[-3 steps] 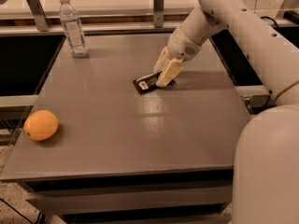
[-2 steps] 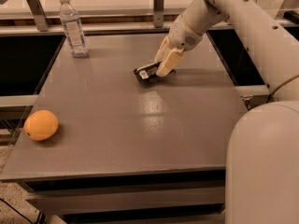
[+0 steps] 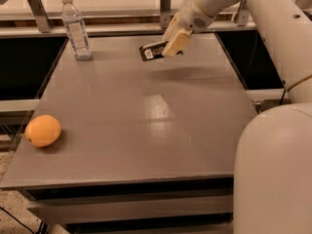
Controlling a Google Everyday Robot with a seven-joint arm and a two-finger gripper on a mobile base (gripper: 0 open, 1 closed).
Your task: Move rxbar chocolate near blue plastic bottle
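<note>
Cream two-finger gripper (image 3: 171, 44) clamped on small flat black wrapped bar (image 3: 151, 51), held above grey table (image 3: 146, 130); tall clear plastic water bottle (image 3: 76, 30) standing well apart at 9 o'clock.

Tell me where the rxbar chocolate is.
Upper middle of view: the rxbar chocolate is held in the gripper over the table, right of the blue plastic bottle.

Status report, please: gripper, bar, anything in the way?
Gripper shut on rxbar chocolate, held above table. Blue plastic bottle far left, upright. Orange off the path.
</note>
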